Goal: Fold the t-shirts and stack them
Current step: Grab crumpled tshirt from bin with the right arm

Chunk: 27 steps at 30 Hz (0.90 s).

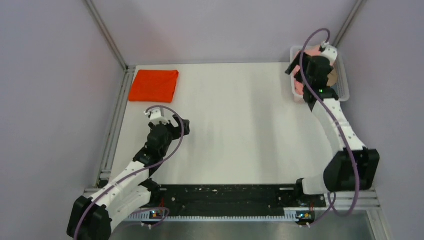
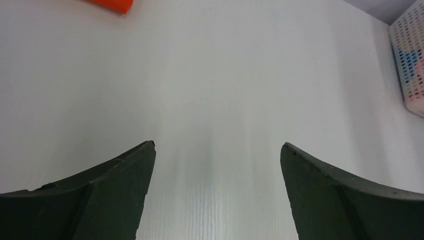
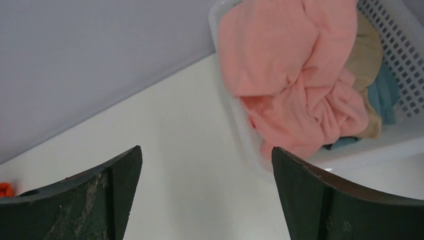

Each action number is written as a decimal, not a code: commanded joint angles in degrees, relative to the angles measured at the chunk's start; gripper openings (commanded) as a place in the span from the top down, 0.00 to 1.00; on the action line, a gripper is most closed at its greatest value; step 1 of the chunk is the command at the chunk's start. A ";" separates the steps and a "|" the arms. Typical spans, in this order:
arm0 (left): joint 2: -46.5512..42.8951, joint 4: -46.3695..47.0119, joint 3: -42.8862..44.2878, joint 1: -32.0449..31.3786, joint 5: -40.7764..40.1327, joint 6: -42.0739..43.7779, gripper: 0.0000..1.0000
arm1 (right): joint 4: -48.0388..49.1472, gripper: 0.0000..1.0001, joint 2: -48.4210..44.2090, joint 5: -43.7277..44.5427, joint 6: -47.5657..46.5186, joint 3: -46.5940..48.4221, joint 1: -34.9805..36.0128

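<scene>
A folded orange-red t-shirt (image 1: 153, 85) lies flat at the far left of the table; its corner shows in the left wrist view (image 2: 112, 4). A crumpled salmon-pink t-shirt (image 3: 290, 75) fills the white lattice basket (image 3: 395, 55), with a beige-tan t-shirt (image 3: 367, 50) and a bit of teal cloth (image 3: 385, 95) beneath it. My right gripper (image 3: 206, 152) hangs open just left of the basket's near corner, holding nothing. My left gripper (image 2: 217, 147) stands open over bare table, well short of the orange-red t-shirt, holding nothing.
The basket (image 1: 342, 87) sits at the far right corner against the wall; my right arm (image 1: 335, 120) covers most of it from above. Grey walls and metal posts close the table's back and sides. A black rail (image 1: 225, 197) runs along the near edge.
</scene>
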 commanded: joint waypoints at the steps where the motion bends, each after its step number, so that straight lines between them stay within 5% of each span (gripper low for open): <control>1: 1.83 3.31 2.96 0.12 -2.55 1.34 0.01 | -5.67 0.02 15.55 2.47 -1.33 16.11 -7.84; 12: 8.13 3.86 5.52 0.18 -5.01 2.71 0.01 | -10.14 0.20 48.23 -8.41 -2.14 48.71 -14.00; 14: 8.67 3.41 6.23 0.14 -4.63 2.80 0.01 | -12.07 0.36 52.33 -8.92 -2.95 54.07 -14.00; 15: 8.84 3.15 6.48 0.16 -4.30 2.80 0.01 | -13.32 0.54 53.53 -8.98 -3.12 56.21 -14.00; 17: 8.68 2.82 6.66 0.21 -4.09 2.80 0.01 | -14.00 0.79 53.55 -9.05 -3.15 57.73 -14.00; 21: 7.73 2.96 6.17 0.15 -4.03 2.60 0.01 | -14.33 0.99 48.07 -10.36 -4.17 56.85 -14.00; 27: 5.72 3.27 5.20 0.25 -1.34 1.56 0.01 | -12.91 1.00 32.50 -15.66 -5.74 51.43 -12.97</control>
